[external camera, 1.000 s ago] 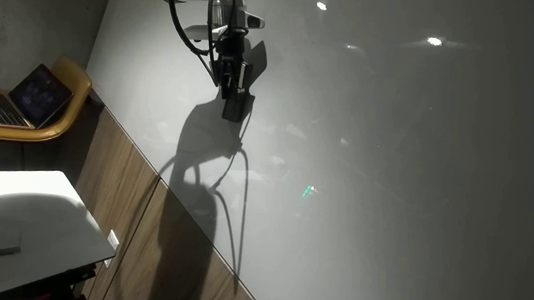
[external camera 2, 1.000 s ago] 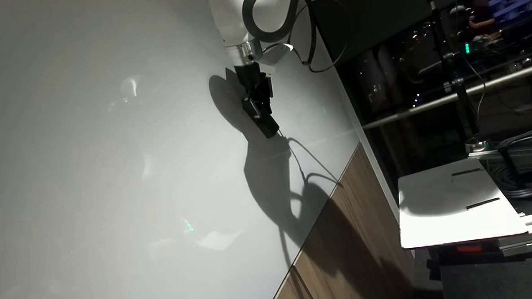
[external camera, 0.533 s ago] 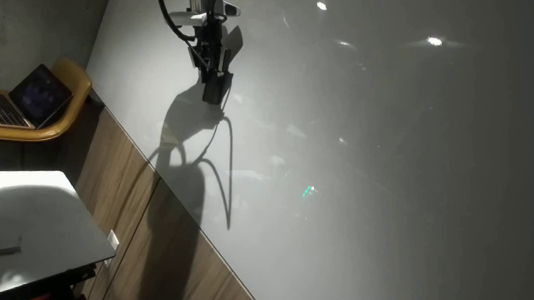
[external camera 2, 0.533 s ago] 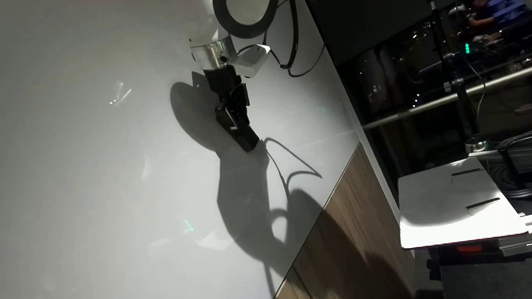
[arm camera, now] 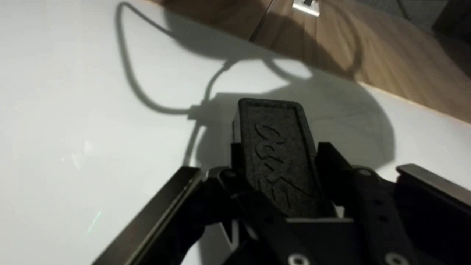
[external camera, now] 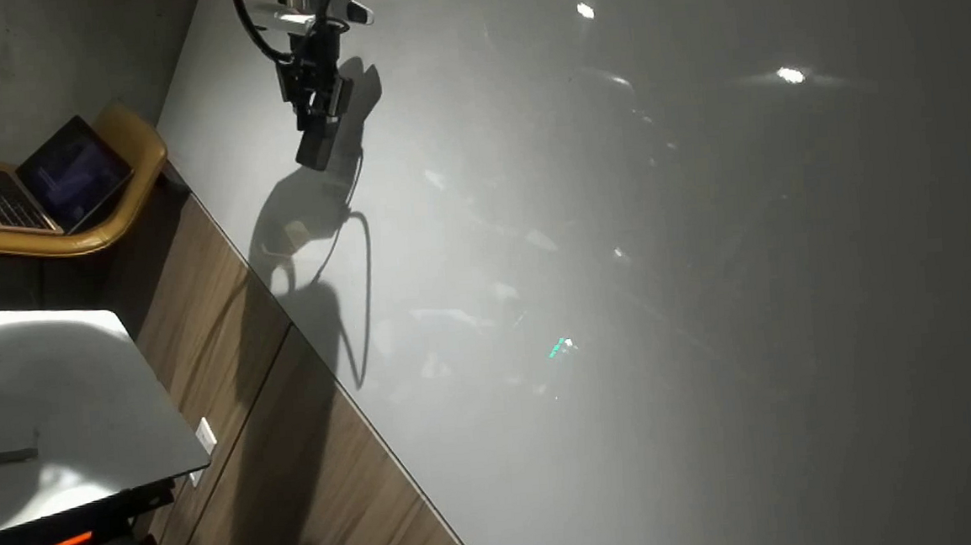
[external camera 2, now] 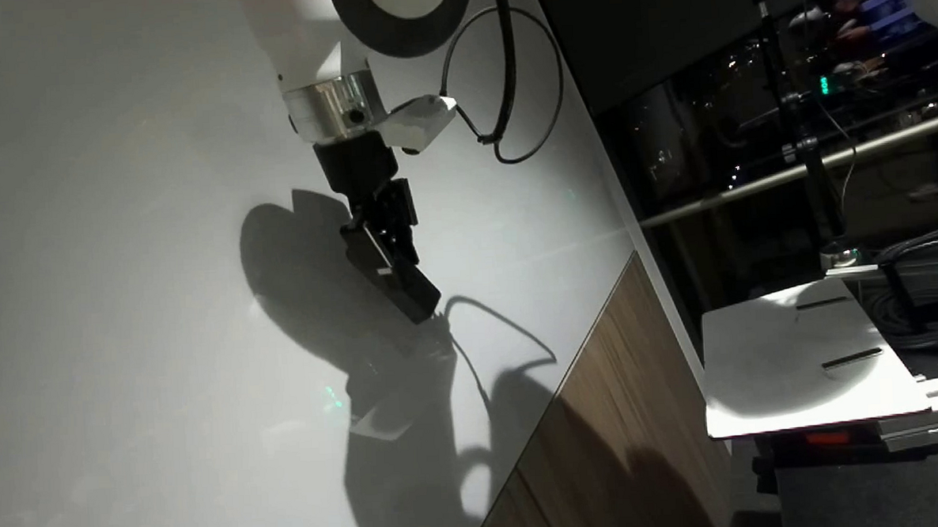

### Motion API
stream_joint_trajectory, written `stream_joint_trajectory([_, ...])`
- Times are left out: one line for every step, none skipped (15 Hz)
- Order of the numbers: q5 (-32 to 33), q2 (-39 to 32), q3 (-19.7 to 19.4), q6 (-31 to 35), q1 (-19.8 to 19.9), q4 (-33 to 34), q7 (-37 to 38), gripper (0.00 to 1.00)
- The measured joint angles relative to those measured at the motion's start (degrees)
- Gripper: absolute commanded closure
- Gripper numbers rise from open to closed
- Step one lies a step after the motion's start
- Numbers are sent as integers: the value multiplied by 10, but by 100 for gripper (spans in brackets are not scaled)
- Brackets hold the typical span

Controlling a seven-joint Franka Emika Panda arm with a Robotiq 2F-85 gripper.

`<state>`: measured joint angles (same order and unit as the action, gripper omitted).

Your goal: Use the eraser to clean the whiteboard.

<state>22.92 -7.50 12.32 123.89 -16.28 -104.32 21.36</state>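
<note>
The board (external camera: pixel 672 295) looks largely clean; the claw (arm camera: pixel 282 156) is clamped on the eraser (external camera 2: pixel 413 294). Pickup is done; little wiping seems left, though contact is unclear.

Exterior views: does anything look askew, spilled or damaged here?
In both exterior views, the lower edge of the whiteboard runs steeply diagonal, probably because the cameras are tilted. An open laptop sits on a yellow chair, a slightly unusual perch. No spill or damage stands out, though faint marks might not show.
</note>
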Motion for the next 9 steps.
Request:
stream_joint_trajectory([-22, 4, 1, -14, 0, -17, 0, 73])
stream_joint_trajectory([-43, 10, 1, -30, 1, -39, 0, 73])
stream_joint_trajectory([-66, 20, 0, -45, 4, -64, -1, 73])
stream_joint_trajectory([-89, 32, -1, -59, 9, -90, -2, 73])
stream_joint_trajectory([-114, 46, -1, -70, 14, -119, -6, 73])
stream_joint_trajectory([-139, 60, -3, -79, 20, -147, -13, 73])
stream_joint_trajectory([-163, 75, -4, -86, 27, -178, -21, 73])
stream_joint_trajectory([-185, 89, -6, -95, 33, -208, -31, 73])
stream_joint_trajectory([-203, 103, -7, -105, 38, -238, -43, 73])
